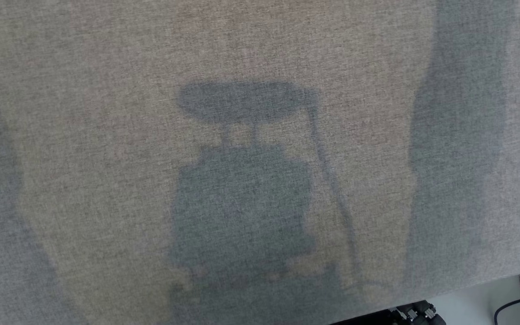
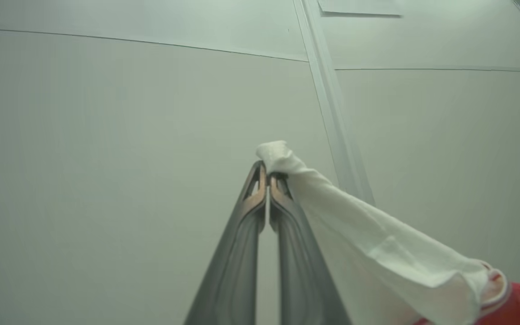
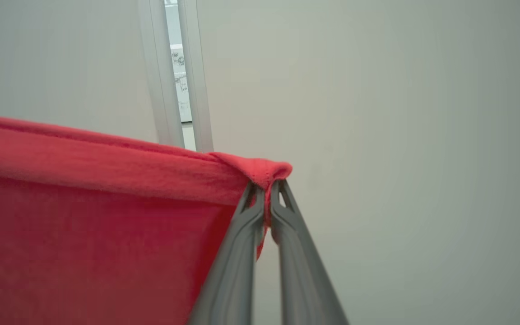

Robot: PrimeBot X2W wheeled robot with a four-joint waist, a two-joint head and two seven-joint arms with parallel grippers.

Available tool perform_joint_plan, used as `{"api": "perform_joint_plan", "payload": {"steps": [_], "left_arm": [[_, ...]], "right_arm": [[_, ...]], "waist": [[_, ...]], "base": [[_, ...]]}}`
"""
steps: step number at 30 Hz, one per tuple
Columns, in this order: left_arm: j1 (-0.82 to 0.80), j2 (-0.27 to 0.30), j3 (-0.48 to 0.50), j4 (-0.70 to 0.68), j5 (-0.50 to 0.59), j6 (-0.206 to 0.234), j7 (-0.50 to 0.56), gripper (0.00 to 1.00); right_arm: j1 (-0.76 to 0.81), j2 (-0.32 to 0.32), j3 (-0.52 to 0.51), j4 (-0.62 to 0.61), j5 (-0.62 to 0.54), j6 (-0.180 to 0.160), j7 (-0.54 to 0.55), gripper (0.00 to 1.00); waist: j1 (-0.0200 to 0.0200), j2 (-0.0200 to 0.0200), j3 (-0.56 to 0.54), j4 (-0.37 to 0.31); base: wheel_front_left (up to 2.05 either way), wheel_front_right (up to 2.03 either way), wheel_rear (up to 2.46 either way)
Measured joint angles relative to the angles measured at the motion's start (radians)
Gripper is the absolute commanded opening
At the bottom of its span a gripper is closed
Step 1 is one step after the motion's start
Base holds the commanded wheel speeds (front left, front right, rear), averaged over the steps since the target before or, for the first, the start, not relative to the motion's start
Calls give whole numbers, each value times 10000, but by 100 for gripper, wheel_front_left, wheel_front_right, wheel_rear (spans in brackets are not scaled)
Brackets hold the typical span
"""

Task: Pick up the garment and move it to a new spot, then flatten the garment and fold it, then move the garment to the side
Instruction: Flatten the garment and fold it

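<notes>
Grey tabletop (image 1: 84,158), carrying step: my left gripper (image 2: 267,171) and right gripper (image 3: 265,185) clamp the garment (image 3: 84,216) aloft; next, I'd spread it toward twelve o'clock.

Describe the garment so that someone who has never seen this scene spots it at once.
Against the pale wall panels, look to the dark fingers. The left fingers are shut on a white sleeve, the right fingers on a red corner. That garment, red body with white sleeve, stands out as bright colour among grey and white surroundings.
</notes>
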Motion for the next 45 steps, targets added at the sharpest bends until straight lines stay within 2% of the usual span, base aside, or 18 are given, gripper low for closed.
{"api": "perform_joint_plan", "payload": {"steps": [2, 5, 14, 17, 21, 23, 26, 29, 31, 34, 37, 41, 45], "left_arm": [[-260, -2, 31, -385, 270, -2, -81, 0], [-267, -61, 236, -1108, 435, -8, -142, 0], [3115, 107, 123, -1530, 25, -107, -140, 0], [4392, 207, 194, -1733, -259, -128, -140, 0], [6255, 215, 357, -2408, -539, -134, -144, 0], [7178, 203, 318, -2723, -604, -130, -146, 0], [8502, 31, 314, -3175, -851, 125, 134, 0], [9802, -36, 305, -3745, -1162, 531, 878, 0], [10750, -334, 428, -4249, -1528, 989, 1225, 0], [12399, -815, 617, -5137, -2077, 1639, 1615, 0], [14121, -1235, 683, -5837, -2560, 2130, 1758, 0], [16170, -1714, 481, -6349, -2876, 2460, 1682, 0], [17825, -1958, 408, -6280, -2963, 2736, 1331, 0]], "right_arm": [[-80, 0, -153, 138, -186, 0, -571, 0], [-40, 25, 15, 556, -368, 8, -790, 0], [1035, -25, 1473, 1758, -293, 4, -738, 0], [1445, -399, 2155, 2025, -31, 2, -303, 0], [2309, -961, 3563, 2134, 228, 4, 1034, 0], [2731, -1285, 3952, 1937, 623, 6, 1969, 0], [3402, -1829, 4274, 1204, 1216, 4, 3549, 0], [4379, -2004, 4276, 226, 1668, 4, 5473, 0], [5244, -1946, 3992, -596, 1994, 4, 6673, 0], [6902, -1427, 3154, -2071, 2215, 4, 8297, 0], [8627, -821, 2454, -3651, 2044, 2, 9467, 0], [10634, -332, 1787, -5534, 1799, 0, 10485, 0], [12106, -96, 1438, -6706, 1804, -2, 11223, 0]], "waist": [[-1, 0, 1, -80], [-3, 0, 59, -117], [-2, 0, 418, 59], [-3, 0, 380, 193], [-3, 1, 97, 340], [-3, 0, -131, 396], [-3, 1, -562, 473], [-3, 1, -1050, 542], [-3, 0, -1393, 584], [-3, 0, -1935, 655], [-3, 0, -2467, 740], [-3, 0, -3139, 877], [-4, 0, -3758, 1044]], "base": [[0, 0, 0], [0, 0, 0], [0, 0, 0], [0, 0, 0], [0, 0, 0], [0, 0, 0], [0, 0, 0], [0, 0, 0], [0, 0, 0], [0, 0, 0], [0, 0, 0], [0, 0, 0], [0, 0, 0]]}}
